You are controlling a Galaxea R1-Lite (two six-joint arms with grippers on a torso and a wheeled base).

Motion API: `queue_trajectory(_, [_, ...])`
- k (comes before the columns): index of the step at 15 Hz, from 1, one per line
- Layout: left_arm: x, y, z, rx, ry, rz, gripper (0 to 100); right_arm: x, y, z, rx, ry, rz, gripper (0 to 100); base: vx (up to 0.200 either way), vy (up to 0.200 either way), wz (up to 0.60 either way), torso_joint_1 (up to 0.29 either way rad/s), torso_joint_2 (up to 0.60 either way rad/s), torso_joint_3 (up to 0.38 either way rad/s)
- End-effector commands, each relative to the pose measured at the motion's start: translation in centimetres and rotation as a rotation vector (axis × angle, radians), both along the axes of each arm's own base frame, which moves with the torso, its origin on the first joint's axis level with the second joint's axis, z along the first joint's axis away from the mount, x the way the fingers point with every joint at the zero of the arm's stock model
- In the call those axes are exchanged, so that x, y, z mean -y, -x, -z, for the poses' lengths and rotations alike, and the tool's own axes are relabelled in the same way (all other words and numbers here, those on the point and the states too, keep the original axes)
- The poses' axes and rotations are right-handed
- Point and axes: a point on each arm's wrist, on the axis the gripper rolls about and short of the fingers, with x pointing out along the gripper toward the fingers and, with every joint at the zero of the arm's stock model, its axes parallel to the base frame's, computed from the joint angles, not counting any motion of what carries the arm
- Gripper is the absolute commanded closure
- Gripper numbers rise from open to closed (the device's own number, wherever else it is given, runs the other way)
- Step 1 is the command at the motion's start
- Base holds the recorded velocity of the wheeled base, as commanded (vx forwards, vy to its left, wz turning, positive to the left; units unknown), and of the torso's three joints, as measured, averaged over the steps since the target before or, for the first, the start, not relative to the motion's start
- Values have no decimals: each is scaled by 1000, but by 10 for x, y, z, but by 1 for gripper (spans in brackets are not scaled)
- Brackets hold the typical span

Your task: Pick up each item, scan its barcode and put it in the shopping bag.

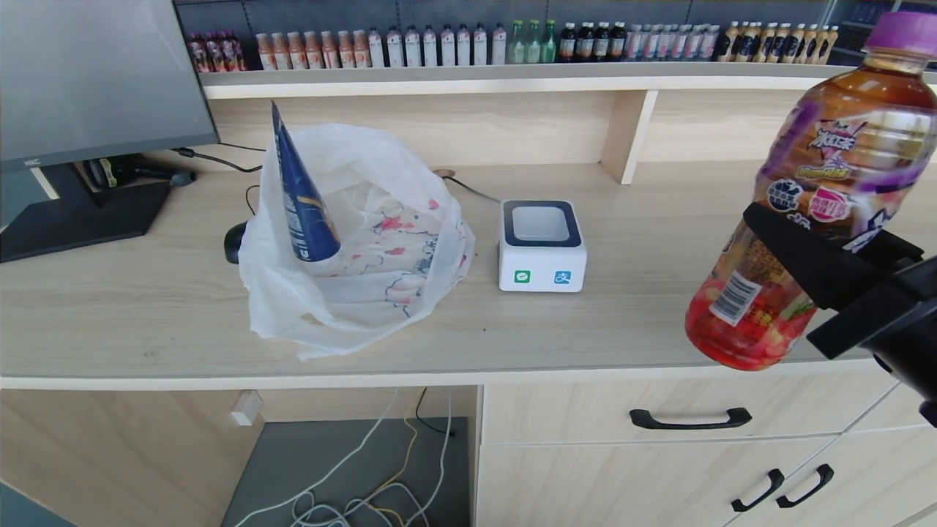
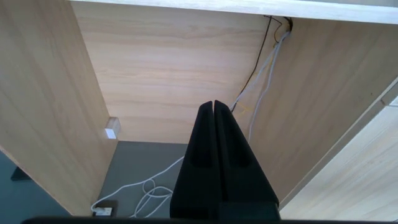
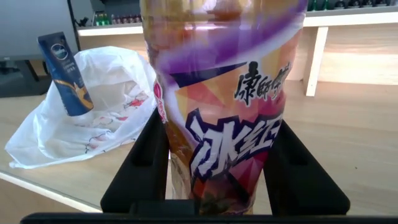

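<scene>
Head view. Grips the bottle (image 1: 812,183) in the right gripper (image 1: 827,245), black fingers clamped across the label at mid-height. Holds it in the air off the counter's (image 1: 146,315) right front corner, tilted, purple cap uppermost and leaning right, barcode (image 1: 734,296) turned toward the lower left. Finds the shopping bag (image 1: 381,241) slumped open on the left half of the counter, reaching close to the front edge, with a blue pack (image 1: 300,197) standing aslant inside and poking above the rim. Places the white scanner (image 1: 542,245) just right of the bag and apart from it, near the counter's middle, window facing up. Notes a monitor (image 1: 95,73) at the back left corner, a dark mouse (image 1: 234,241) half hidden behind the bag's left side, and drinks (image 1: 512,44) lined along the shelf above the back edge.

Left wrist view. Shows the left gripper (image 2: 214,143) below the counter, fingers pressed flat together with nothing between them, facing a wooden recess where cables (image 2: 264,74) hang down the back panel.

Right wrist view. Has the bottle (image 3: 224,106) squeezed between the two fingers (image 3: 146,155), one on each side of the label. Catches, farther off on the counter (image 3: 348,137), the shopping bag (image 3: 81,124) with the blue pack (image 3: 65,74) sticking out of it.
</scene>
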Motion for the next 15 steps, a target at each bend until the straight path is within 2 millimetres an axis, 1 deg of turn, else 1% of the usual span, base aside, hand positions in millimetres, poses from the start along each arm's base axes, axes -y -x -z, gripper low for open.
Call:
queue_trajectory(1, [0, 0, 0, 0, -1, 0, 100, -2, -3, 0, -2, 7, -9, 100, 0, 0, 0, 0, 0, 0])
queue_trajectory(3, [0, 0, 0, 0, -2, 2, 100, -5, -6, -2, 2, 5, -12, 100, 0, 0, 0, 0, 0, 0])
queue_trajectory(6, [0, 0, 0, 0, -2, 0, 100, -8, -10, 0, -8, 16, -12, 100, 0, 0, 0, 0, 0, 0])
queue_trajectory(8, [0, 0, 0, 0, -2, 0, 100, -11, -16, -7, 12, 12, -17, 100, 0, 0, 0, 0, 0, 0])
queue_trajectory(9, [0, 0, 0, 0, -2, 0, 100, -7, -29, -23, 78, 21, 12, 100, 0, 0, 0, 0, 0, 0])
queue_trajectory(10, [0, 0, 0, 0, -2, 0, 100, -1, -41, -36, 153, 85, 61, 100, 0, 0, 0, 0, 0, 0])
queue_trajectory(11, [0, 0, 0, 0, -2, 0, 100, 2, -44, -46, 237, 183, 92, 100, 0, 0, 0, 0, 0, 0])
queue_trajectory(12, [0, 0, 0, 0, -2, 0, 100, -1, -45, -52, 302, 275, 122, 100, 0, 0, 0, 0, 0, 0])
queue_trajectory(13, [0, 0, 0, 0, -2, 0, 100, -8, -47, -52, 335, 348, 133, 100, 0, 0, 0, 0, 0, 0])
queue_trajectory(14, [0, 0, 0, 0, -2, 0, 100, -14, -48, -51, 350, 380, 128, 100, 0, 0, 0, 0, 0, 0])
queue_trajectory(15, [0, 0, 0, 0, -2, 0, 100, -28, -55, -48, 395, 465, 105, 100, 0, 0, 0, 0, 0, 0])
